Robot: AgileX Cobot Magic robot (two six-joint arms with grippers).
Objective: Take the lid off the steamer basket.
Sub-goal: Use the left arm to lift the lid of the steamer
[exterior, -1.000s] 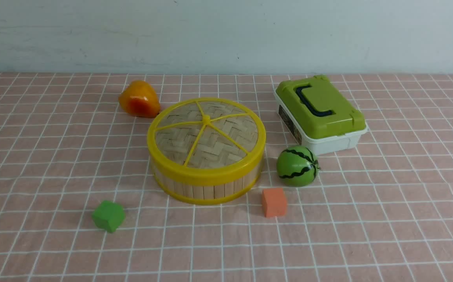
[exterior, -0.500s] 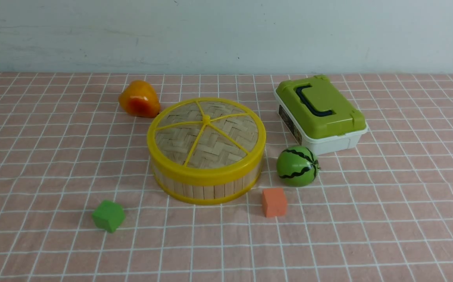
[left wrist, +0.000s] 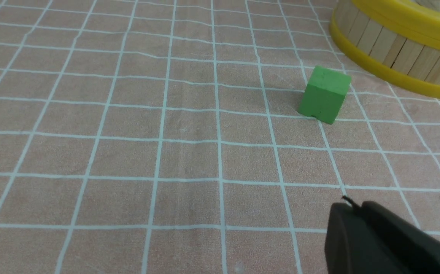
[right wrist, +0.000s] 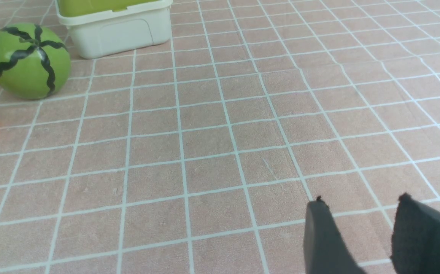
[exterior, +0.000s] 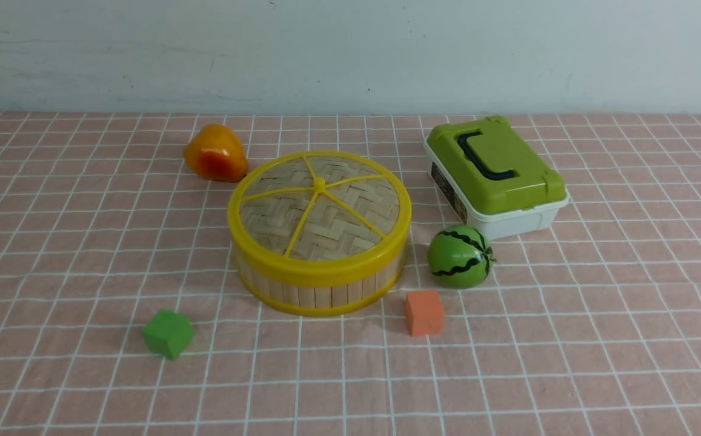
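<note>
The lid [exterior: 320, 209], woven bamboo with a yellow rim and yellow spokes, sits on the steamer basket [exterior: 320, 290] in the middle of the table. The basket's slatted wall [left wrist: 394, 49] shows in the left wrist view. Neither arm shows in the front view. My left gripper [left wrist: 353, 207] is shut and empty, low over the cloth, short of the green cube and the basket. My right gripper [right wrist: 360, 201] is open and empty over bare cloth, well away from the basket.
A green cube [exterior: 168, 333] [left wrist: 324, 95] lies front left of the basket, an orange cube [exterior: 424, 312] front right. A toy watermelon [exterior: 460, 256] [right wrist: 28, 61] and a white box with a green top [exterior: 495, 175] stand to the right. An orange fruit [exterior: 215, 154] lies behind left.
</note>
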